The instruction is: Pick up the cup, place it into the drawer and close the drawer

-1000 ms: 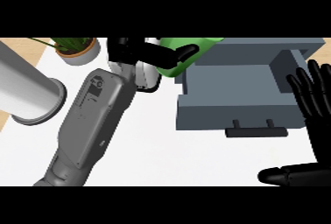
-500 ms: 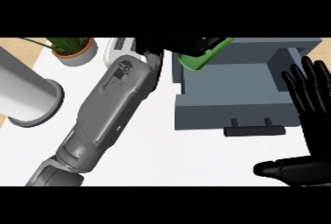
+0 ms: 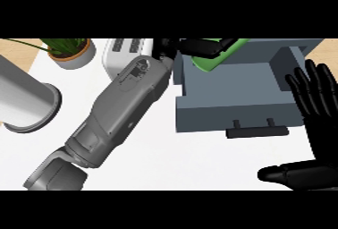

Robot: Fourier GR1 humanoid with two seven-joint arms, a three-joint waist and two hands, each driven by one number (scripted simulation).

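One step is under way: your left hand (image 3: pixel 201 46) fingers grip the cup (image 3: pixel 221 56) above the open drawer (image 3: pixel 228 100) at 12 o'clock; release and closing remain. Right hand (image 3: pixel 315 103) rests open.

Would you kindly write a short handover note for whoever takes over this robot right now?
Left hand: fingers curled round the green cup, held tilted over the open drawer's back left corner.
Right hand: open, resting at the right edge beside the drawer, fingers up.
Done: cup picked up and brought over the drawer.
Left: set the cup inside, let go, then push the drawer shut by its handle.
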